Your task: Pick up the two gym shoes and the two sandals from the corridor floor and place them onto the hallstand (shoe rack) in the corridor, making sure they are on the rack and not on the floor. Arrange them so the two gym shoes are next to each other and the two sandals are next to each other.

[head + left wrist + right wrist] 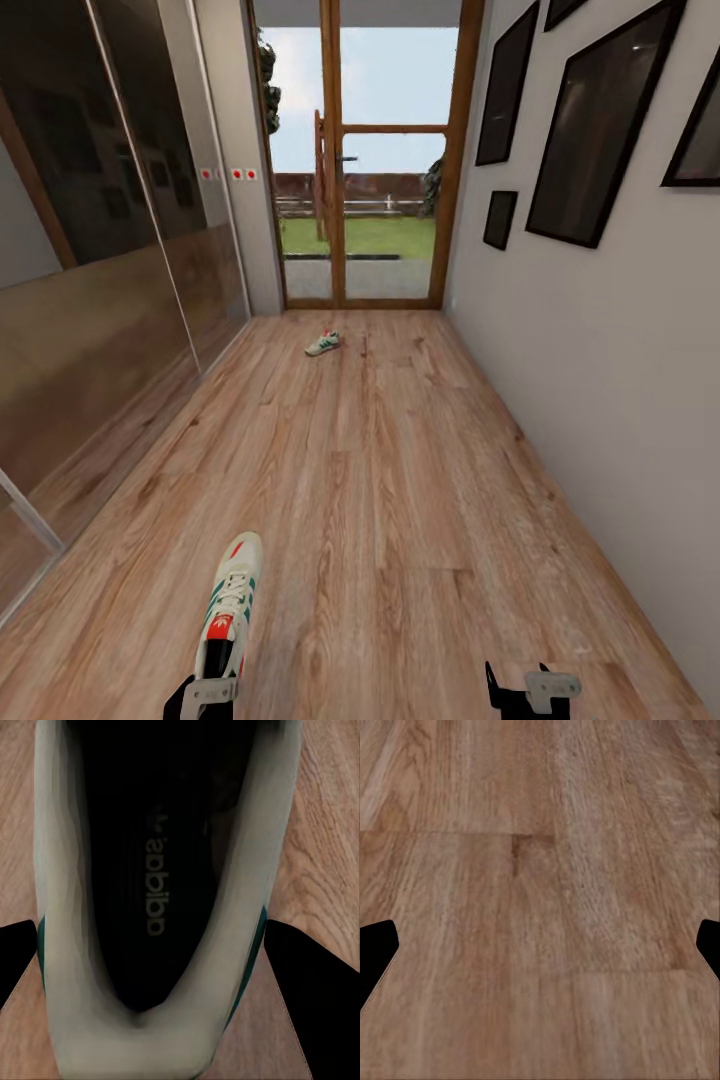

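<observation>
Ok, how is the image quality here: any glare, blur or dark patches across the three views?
Head view: the glass door is bright with daylight, the wall panels reflect the floor, and the far shoe is small but legible. Left wrist view: the near shoe is very close, soft-edged and dark inside. Right wrist view: floor evenly lit, slightly soft.

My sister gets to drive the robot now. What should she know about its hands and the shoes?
Left hand: its fingers sit on either side of the heel of the near gym shoe; whether they are pressing on it can't be told. That shoe points down the corridor floor.
Right hand: open, nothing in it, over bare floor.
The other gym shoe lies far ahead near the glass door.
Done: nothing is on a rack yet.
Left: take both gym shoes to the rack side by side, then find the two sandals and do the same.
</observation>
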You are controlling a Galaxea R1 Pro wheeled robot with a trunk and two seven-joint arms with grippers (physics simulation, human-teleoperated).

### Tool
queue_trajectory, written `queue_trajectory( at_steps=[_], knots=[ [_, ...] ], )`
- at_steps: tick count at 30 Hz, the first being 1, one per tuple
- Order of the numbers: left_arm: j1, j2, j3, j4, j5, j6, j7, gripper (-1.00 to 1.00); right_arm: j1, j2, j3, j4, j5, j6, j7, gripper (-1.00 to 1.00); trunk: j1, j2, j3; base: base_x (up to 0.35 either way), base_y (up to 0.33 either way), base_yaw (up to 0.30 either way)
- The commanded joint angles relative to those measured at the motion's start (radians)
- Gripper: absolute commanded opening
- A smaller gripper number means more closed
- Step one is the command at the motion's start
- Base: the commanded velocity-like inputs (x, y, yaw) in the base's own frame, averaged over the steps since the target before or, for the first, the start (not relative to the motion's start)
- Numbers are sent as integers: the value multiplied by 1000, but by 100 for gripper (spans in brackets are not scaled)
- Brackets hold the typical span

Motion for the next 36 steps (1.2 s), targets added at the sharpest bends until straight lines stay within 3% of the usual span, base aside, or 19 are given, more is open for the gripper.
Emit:
queue_trajectory(
  at_steps=[1, 36],
  knots=[
    [-1, 0, 3, 0, -2, -3, -3, -100, -1, 0, -7, 1, 11, -3, -2, 100, 0, 0, -1, 340, 0, 0],
    [-1, 0, 3, 0, -3, -3, -3, -100, -1, 0, -8, 0, 11, -3, -2, 100, 0, 0, -1, 340, 0, 0]
  ],
)
